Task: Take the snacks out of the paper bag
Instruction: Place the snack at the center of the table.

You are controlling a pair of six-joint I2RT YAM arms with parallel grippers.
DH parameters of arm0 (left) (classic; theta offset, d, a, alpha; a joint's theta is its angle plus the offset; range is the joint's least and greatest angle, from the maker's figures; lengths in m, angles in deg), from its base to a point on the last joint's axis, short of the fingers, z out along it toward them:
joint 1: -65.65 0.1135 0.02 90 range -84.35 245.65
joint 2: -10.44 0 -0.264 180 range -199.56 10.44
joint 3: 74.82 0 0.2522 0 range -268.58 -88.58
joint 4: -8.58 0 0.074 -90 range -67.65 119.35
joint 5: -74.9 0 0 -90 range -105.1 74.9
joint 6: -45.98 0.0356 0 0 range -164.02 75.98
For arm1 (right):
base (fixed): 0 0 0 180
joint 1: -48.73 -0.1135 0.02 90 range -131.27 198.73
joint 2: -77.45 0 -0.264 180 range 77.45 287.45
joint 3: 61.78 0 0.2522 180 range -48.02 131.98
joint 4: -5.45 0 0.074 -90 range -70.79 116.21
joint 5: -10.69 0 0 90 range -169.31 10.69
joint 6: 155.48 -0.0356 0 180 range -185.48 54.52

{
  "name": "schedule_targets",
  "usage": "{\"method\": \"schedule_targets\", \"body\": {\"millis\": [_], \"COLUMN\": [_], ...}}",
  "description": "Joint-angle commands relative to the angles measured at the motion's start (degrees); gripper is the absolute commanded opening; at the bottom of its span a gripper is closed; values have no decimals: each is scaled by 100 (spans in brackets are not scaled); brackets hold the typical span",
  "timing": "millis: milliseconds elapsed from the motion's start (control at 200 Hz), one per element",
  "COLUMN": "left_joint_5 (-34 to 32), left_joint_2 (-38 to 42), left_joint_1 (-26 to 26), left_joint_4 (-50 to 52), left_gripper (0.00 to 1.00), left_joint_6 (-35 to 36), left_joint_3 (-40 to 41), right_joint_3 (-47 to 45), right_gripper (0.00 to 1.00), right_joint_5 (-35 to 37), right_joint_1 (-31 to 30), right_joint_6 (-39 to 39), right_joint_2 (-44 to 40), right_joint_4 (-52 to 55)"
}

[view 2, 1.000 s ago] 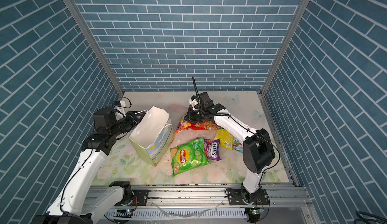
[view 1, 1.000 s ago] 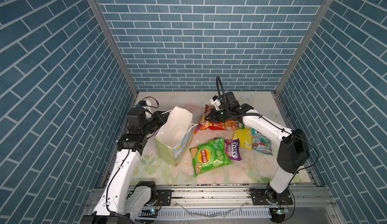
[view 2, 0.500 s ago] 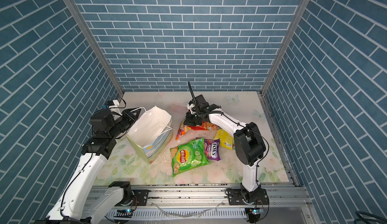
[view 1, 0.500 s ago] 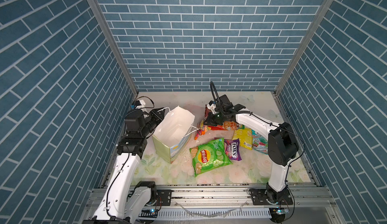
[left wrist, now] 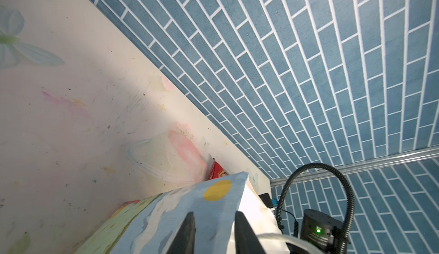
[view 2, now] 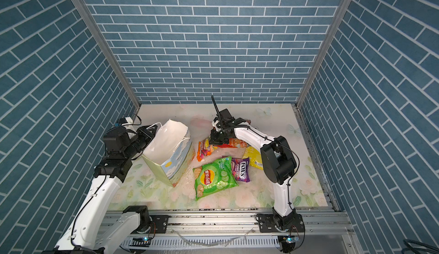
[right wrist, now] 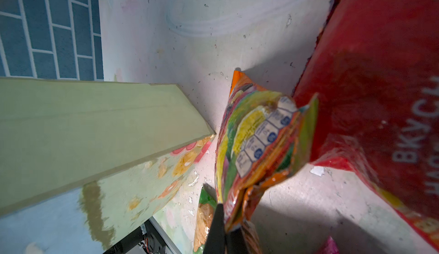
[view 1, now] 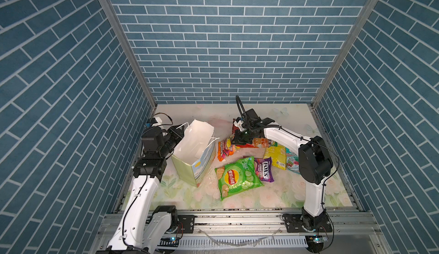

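The orange packet (right wrist: 256, 146) sits just right of the paper bag (view 1: 190, 155), among the other snacks (view 1: 237, 176) spread on the worktop (view 1: 273, 193). The right arm's fingers (right wrist: 217, 222) are clenched on one end of it, probably to drag it clear. The left arm's fingers (left wrist: 187, 231) stand parted at the bag's far-left rim, likely to steady it.

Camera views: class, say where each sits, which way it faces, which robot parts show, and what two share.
Both top views: high over near edge, looking down on table; left arm and right arm show.
Left wrist: on left arm, facing bag past its fingers.
Right wrist: on right arm, facing orange packet pinched by right gripper.
Shared: both wrist views show bag and red packet.
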Motion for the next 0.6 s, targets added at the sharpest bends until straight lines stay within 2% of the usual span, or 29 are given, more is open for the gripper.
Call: {"method": "schedule_targets", "body": {"millis": [0,120,390,535,595], "left_joint_5": [-11,127,248,270,494], "left_joint_2": [-17,-163,-343,-470,-541], "left_joint_1": [36,36,36,66,180], "left_joint_4": [389,1048,2229,2568,2403], "left_gripper": [36,40,47,54,52], "left_joint_6": [307,733,1528,1725,1631], "left_joint_3": [-307,-718,-1463,-1530,-1392], "right_joint_3": [211,284,296,364,404], "right_gripper": [10,21,24,26,26], "right_joint_5": [142,216,366,419,406], "right_joint_1": [-19,-19,-19,-24,-23], "right_joint_6": [236,231,176,141,93], "right_joint_2": [-44,-70,-278,-361,-369], "right_joint_4": [146,213,236,252,238]}}
